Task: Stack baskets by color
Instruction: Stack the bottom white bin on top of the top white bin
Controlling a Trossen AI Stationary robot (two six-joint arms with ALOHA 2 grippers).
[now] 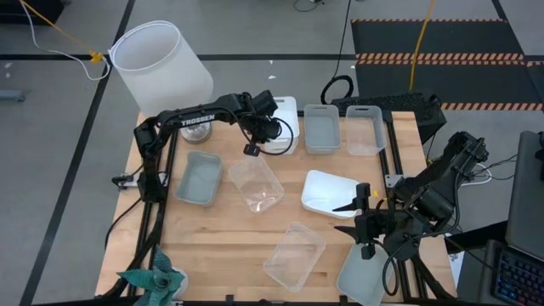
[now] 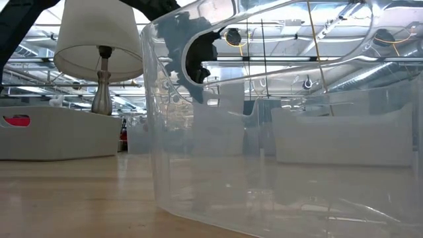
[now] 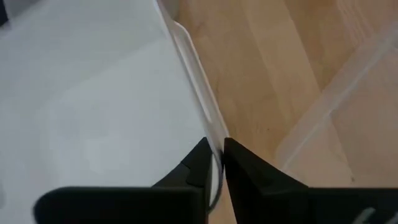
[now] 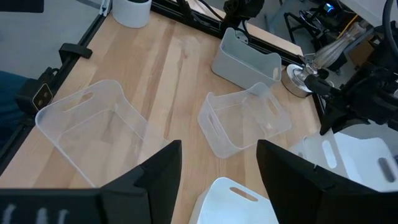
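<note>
Left gripper (image 3: 217,163) pinches the rim of the white basket (image 3: 93,93) beside the lamp (image 1: 161,64); right gripper (image 4: 217,168) hangs spread wide.

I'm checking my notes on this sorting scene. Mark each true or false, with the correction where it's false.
1. The left gripper pinches the rim of a white basket. True.
2. The right gripper is shut. False: its fingers stand wide apart and hold nothing.
3. Two clear baskets lie on the wood. True.
4. The lamp stands at the table's right edge. False: it stands at the far left corner.
</note>
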